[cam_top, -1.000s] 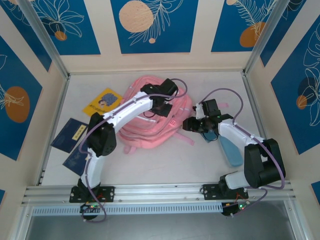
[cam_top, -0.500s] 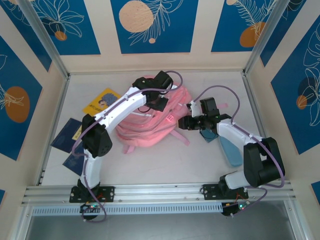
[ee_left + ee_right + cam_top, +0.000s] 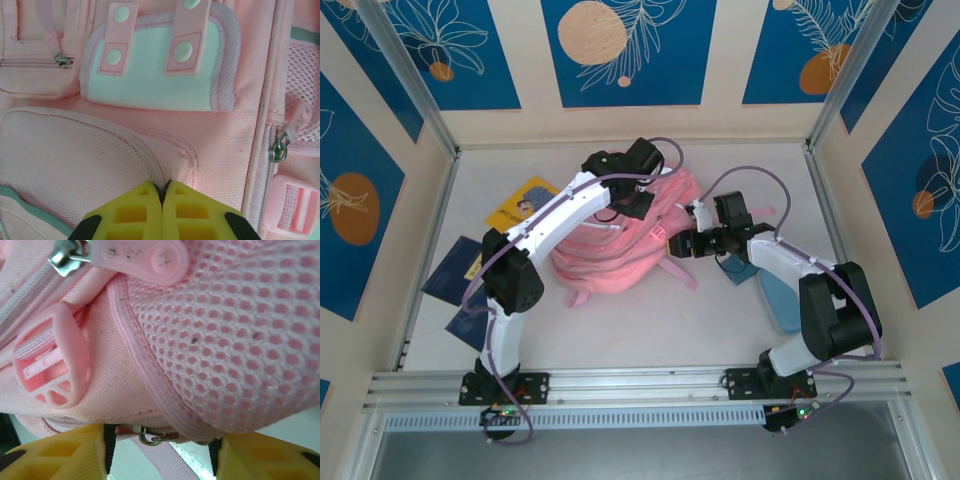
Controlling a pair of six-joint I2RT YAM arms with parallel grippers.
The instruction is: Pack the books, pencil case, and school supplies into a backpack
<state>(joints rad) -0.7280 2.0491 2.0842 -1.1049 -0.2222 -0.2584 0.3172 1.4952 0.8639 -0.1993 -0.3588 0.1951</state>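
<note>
- The left tool [image 3: 161,186] has its yellow fingers pressed together. The tips sit on a seam at the edge of a mesh pocket [image 3: 75,160] of the backpack [image 3: 225,135]. Whether any fabric is nipped between them cannot be told.
- Beyond those tips, in the left wrist view, is a white pocket flap [image 3: 150,85] crossed by two pink snap tabs. A metal zip slider [image 3: 280,147] hangs off to the right.
- The right tool [image 3: 161,440] has its fingers standing apart, with the backpack's rounded edge in the gap between them. Whether the pads press on the fabric cannot be told.
- Just past that gap a mesh side pocket [image 3: 240,330] bulges out. A pink buckle [image 3: 50,357] and a pink zip pull [image 3: 140,257] sit to its left.
- From above, the left tool [image 3: 636,205] is over the far part of the backpack [image 3: 610,255]. The right tool [image 3: 680,245] is at its right edge.
- The backpack lies flat in the middle of the bench [image 3: 650,330].
- The yellow book [image 3: 525,203] lies far left, just beside the backpack. The dark navy book [image 3: 455,268] lies nearer on the left, apart from the backpack.
- The pencil case [image 3: 782,305] lies to the right of the backpack, partly under the right arm.
</note>
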